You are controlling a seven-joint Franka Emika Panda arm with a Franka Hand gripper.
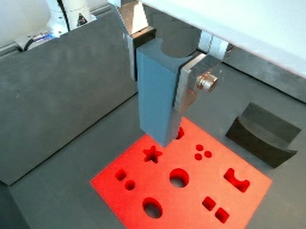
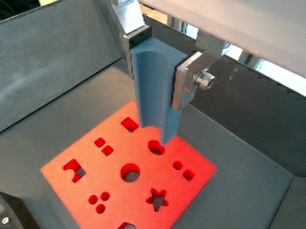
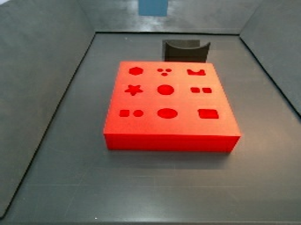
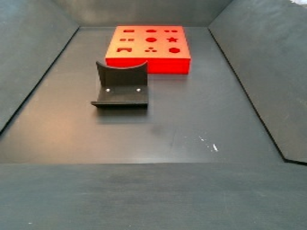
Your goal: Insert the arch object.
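My gripper [image 1: 159, 89] is shut on the arch object [image 1: 158, 94], a tall blue-grey bar with a rounded groove along one face; both wrist views show it [image 2: 153, 89] between the silver fingers [image 2: 188, 80]. The bar hangs upright above the red board [image 1: 180, 199], its lower end over the holes near the board's far side. The board shows in both side views [image 3: 171, 141] [image 4: 150, 65]. Its arch-shaped hole [image 3: 196, 70] is apart from the bar [image 1: 239, 179]. Only the bar's blue lower end [image 3: 153, 7] shows in a side view.
The dark fixture [image 4: 120, 85] stands on the floor beside the board, also in a side view [image 3: 182, 46] and a wrist view [image 1: 263, 134]. Grey walls [image 1: 60, 98] enclose the floor. The board has several other shaped holes, such as a star [image 3: 133, 89].
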